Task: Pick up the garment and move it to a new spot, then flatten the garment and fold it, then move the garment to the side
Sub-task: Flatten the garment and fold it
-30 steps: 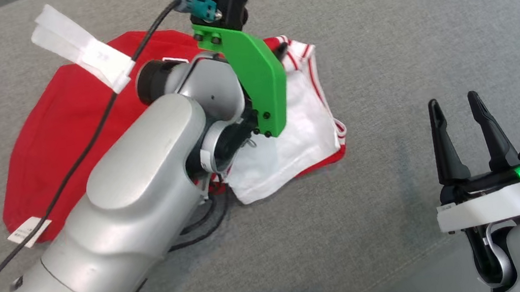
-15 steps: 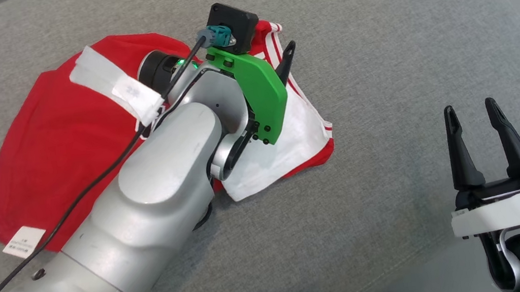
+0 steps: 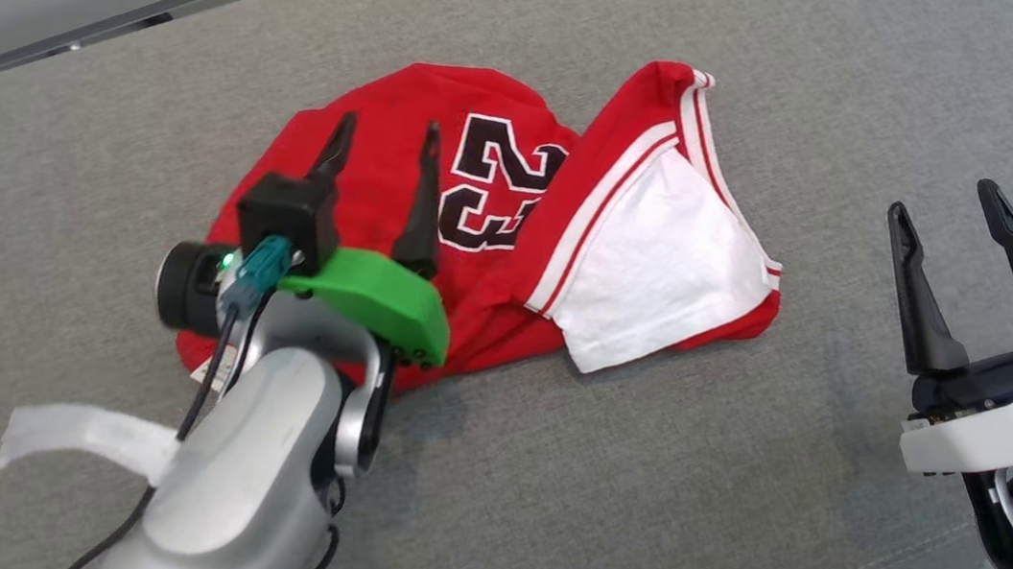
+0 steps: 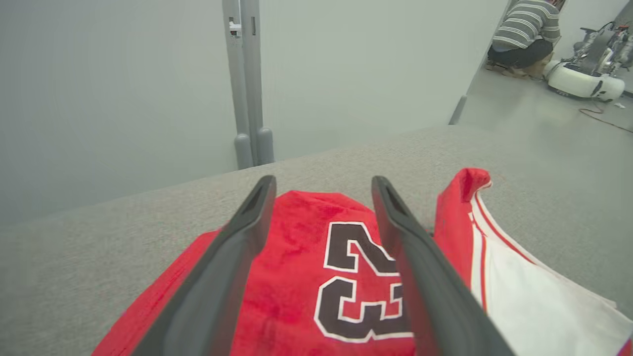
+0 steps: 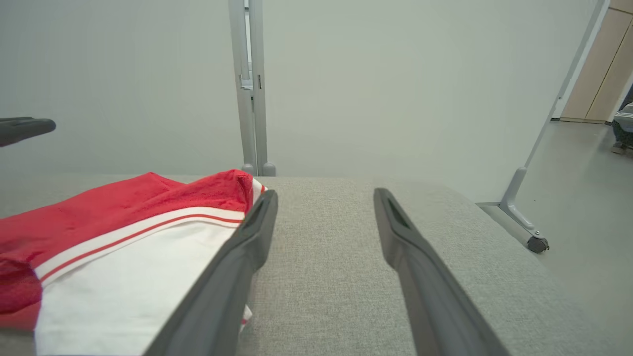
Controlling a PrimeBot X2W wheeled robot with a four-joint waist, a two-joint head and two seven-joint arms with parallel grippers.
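Left gripper (image 3: 389, 125) is hovering wide, empty, over crumpled garment (image 3: 647, 248) mid-frame; right gripper (image 3: 942, 200) is idling wide at lower right, probably ahead of flattening.

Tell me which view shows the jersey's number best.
Head view: the number lies whole, seen from above. The left wrist view sees it closer, but a finger covers its edge. The right wrist view catches the jersey's red fold and white inside, nearly edge-on.
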